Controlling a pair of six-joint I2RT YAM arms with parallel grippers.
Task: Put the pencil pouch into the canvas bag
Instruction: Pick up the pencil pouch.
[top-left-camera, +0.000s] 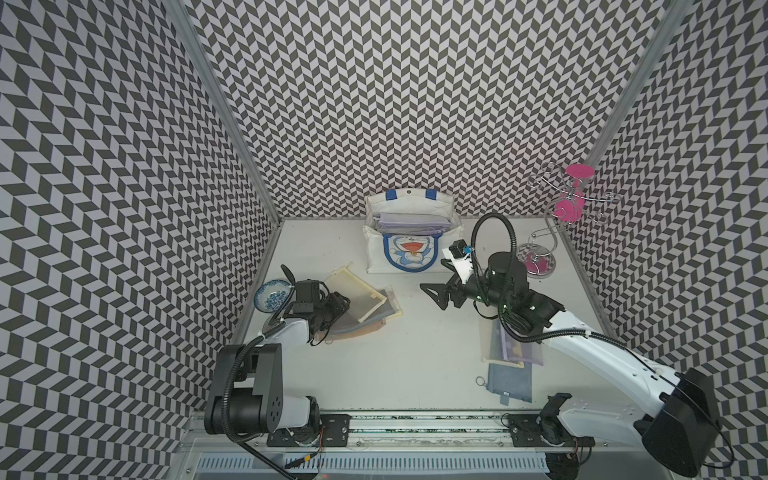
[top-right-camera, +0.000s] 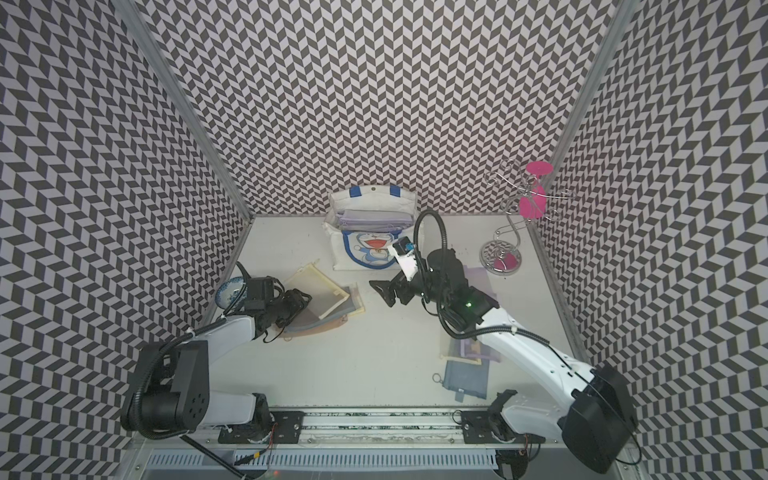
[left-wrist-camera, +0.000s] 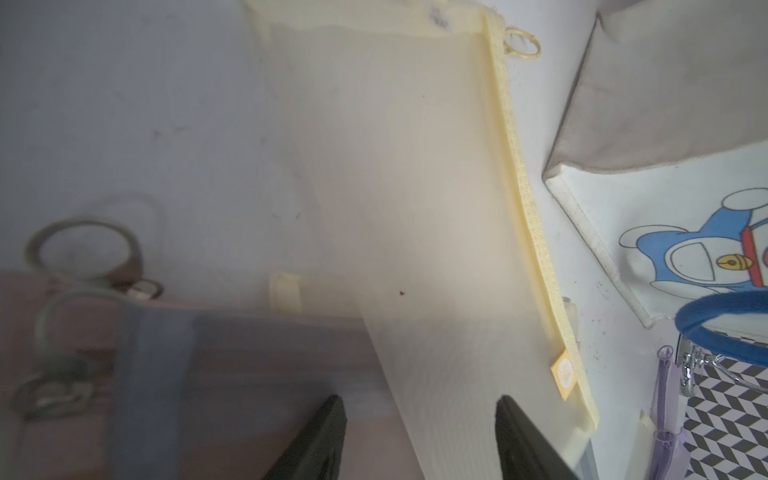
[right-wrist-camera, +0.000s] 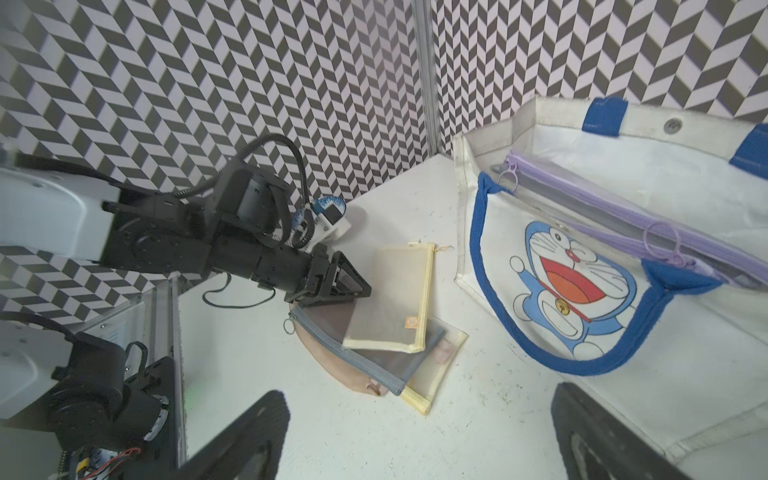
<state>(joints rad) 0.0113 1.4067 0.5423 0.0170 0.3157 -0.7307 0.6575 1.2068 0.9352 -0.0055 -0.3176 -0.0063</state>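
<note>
From the rail, with the back wall as 12 o'clock, the nearest thing on the white table (top-left-camera: 374, 374) is a blue-grey pouch (top-left-camera: 510, 381), flat at about 5 o'clock. Just beyond it, at 4 o'clock, yellow and purple pouches (top-left-camera: 505, 349) lie overlapped, partly hidden under the right arm.

At 9 o'clock there is a fanned pile of flat pouches. On top is the yellow pencil pouch (top-left-camera: 358, 293), see-through mesh with a yellow zip edge. Under it are a grey-zipped pouch (right-wrist-camera: 386, 365), a pink pouch (right-wrist-camera: 328, 365) and a second yellow pouch (right-wrist-camera: 432, 382). The left gripper (right-wrist-camera: 363, 291) is low at the pile's 8 o'clock end, its jaws part-way apart over the end of the top pouch. Nothing looks pinched, though I cannot tell whether the tips touch the mesh. A blue-and-white bowl (top-left-camera: 272, 296) sits just beside that wrist, at the table's 9 o'clock edge.

Just past the table's middle, toward 1 o'clock, the right gripper (top-left-camera: 432, 275) hangs above the surface, jaws spread wide with nothing in them, pointing toward 9 o'clock.

At 12 o'clock, against the back wall, stands the canvas bag (top-left-camera: 409, 255), mouth open upward and cartoon cat facing me, with purple-zipped pouches (top-left-camera: 411, 220) standing inside. Off at 2 o'clock is a wire stand (top-left-camera: 539, 262) with pink discs.
</note>
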